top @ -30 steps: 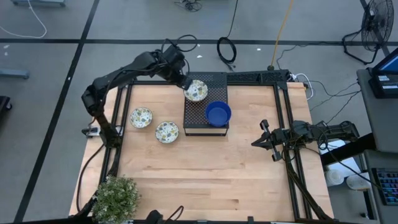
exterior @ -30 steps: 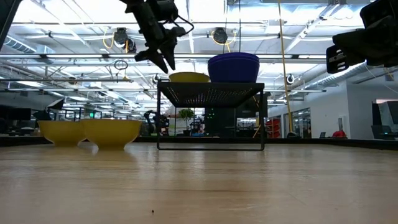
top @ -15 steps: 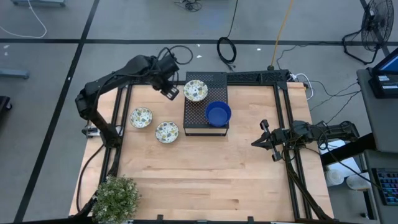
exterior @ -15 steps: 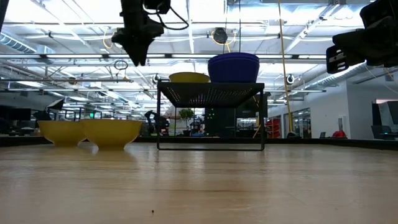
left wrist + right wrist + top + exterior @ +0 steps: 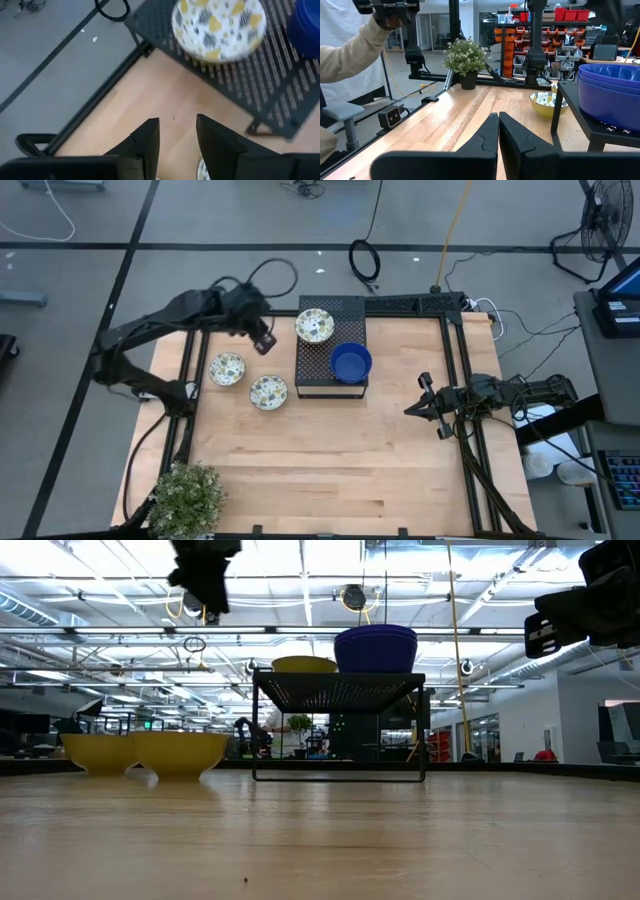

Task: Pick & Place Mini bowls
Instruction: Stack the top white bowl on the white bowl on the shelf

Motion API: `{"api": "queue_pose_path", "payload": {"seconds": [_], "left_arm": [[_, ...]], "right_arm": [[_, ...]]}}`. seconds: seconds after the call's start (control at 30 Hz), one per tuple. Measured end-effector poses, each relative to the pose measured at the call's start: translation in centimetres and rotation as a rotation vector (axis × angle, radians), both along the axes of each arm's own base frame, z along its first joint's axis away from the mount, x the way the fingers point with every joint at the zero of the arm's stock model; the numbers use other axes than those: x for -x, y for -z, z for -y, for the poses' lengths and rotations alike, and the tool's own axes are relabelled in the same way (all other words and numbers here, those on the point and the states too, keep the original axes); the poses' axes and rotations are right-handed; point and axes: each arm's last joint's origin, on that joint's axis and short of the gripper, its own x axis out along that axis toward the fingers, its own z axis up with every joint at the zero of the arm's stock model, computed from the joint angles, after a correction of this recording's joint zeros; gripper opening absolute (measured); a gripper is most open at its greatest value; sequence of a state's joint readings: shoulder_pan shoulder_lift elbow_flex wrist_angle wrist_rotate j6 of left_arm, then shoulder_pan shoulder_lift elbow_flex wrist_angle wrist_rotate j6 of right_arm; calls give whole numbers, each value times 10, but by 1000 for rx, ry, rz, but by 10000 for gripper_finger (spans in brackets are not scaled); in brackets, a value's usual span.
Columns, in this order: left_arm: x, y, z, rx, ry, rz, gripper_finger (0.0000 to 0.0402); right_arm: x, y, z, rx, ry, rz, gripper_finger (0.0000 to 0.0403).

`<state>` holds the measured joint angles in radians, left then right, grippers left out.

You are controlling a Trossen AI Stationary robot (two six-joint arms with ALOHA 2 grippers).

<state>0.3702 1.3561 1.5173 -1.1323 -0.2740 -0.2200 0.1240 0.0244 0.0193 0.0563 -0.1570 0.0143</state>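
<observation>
A cream floral mini bowl (image 5: 314, 326) sits on top of the black perforated box (image 5: 330, 383), also in the left wrist view (image 5: 218, 23). Beside it on the box are the blue bowls (image 5: 351, 363), which look stacked in the right wrist view (image 5: 611, 92). Two more floral bowls (image 5: 227, 368) (image 5: 268, 391) rest on the table left of the box. My left gripper (image 5: 266, 342) (image 5: 176, 122) hovers open and empty, high up left of the box (image 5: 205, 600). My right gripper (image 5: 410, 409) (image 5: 498, 117) waits shut at the table's right side.
A potted plant (image 5: 187, 495) stands at the table's near left corner. The wooden table (image 5: 340, 470) shows bare board across its middle and near half. A person's sleeve (image 5: 350, 55) appears beyond the table in the right wrist view.
My left gripper has drawn back from the floral bowl on the box, moving toward the table's left edge and rising. The bowl has stayed where it was on the box.
</observation>
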Motion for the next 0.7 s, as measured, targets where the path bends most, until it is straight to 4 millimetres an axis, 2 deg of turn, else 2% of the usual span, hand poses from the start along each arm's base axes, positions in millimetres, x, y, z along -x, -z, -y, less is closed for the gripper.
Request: {"api": "queue_pose_path", "payload": {"seconds": [0.13, 0.27, 0.37, 0.53, 0.7], "left_arm": [[32, 10, 13, 21, -46, 47, 134], [66, 19, 24, 83, -139, 30, 134], [84, 26, 31, 128, -206, 11, 134], [98, 50, 37, 167, -253, -43, 134], [98, 86, 40, 269, -205, -129, 134]], "right_arm": [[0, 0, 0, 0, 0, 1, 0], [0, 0, 0, 0, 0, 1, 0], [0, 0, 0, 0, 0, 0, 0], [0, 0, 0, 0, 0, 0, 0], [0, 0, 0, 0, -1, 0, 0]]}}
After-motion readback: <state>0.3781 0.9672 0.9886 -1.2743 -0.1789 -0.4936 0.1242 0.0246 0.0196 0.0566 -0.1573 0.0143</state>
